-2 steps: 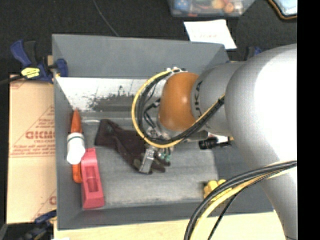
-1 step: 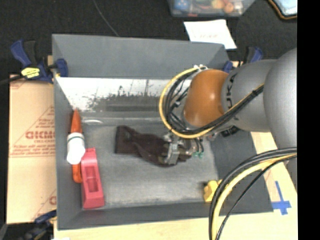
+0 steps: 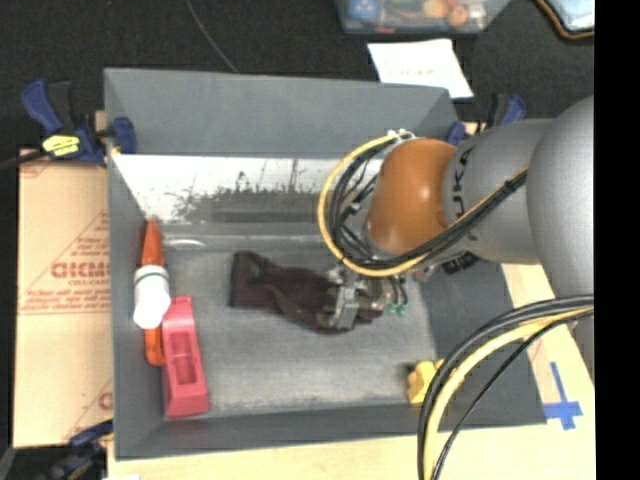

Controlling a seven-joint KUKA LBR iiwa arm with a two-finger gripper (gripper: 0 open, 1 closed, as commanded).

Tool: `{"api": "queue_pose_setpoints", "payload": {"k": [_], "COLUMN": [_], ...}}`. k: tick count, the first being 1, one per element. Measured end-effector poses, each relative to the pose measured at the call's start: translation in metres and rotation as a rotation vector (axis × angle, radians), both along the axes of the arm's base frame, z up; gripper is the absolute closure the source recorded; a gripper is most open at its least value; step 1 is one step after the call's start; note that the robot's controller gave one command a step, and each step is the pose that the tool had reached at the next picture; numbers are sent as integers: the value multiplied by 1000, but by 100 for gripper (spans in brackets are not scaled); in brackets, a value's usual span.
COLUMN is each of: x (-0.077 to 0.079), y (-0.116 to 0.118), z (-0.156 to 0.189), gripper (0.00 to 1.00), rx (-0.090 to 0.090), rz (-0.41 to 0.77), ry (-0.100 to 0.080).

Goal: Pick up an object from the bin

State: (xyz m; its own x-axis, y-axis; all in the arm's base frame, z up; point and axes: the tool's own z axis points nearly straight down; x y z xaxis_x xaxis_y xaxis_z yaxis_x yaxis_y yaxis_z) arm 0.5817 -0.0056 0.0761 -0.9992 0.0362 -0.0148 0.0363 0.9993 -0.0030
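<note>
Dark maroon cloth [image 3: 275, 286] lies crumpled to the right of the pink block [image 3: 183, 358]; the fingers [image 3: 348, 306] sit on its end farthest from that block; their opening cannot be told.

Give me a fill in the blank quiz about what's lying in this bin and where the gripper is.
1. The gripper is over the right end of the dark cloth, which lies in the ____ of the bin.
2. The pink block lies along the wall at the view's ____.
3. The white cylinder lies across an ____ stick.
4. Near the bin's lower right corner in the view sits a small ____ object.
Missing words: middle; left; orange; yellow.
</note>
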Motion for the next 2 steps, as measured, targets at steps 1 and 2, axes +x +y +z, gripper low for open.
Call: {"api": "queue_pose_setpoints", "payload": {"k": [1, 2], "x": [-4, -1], "y": [0, 0], "z": [22, 55], "gripper": [100, 100], "rx": [1, 0], "rz": [0, 0], "ry": [13, 2]}}
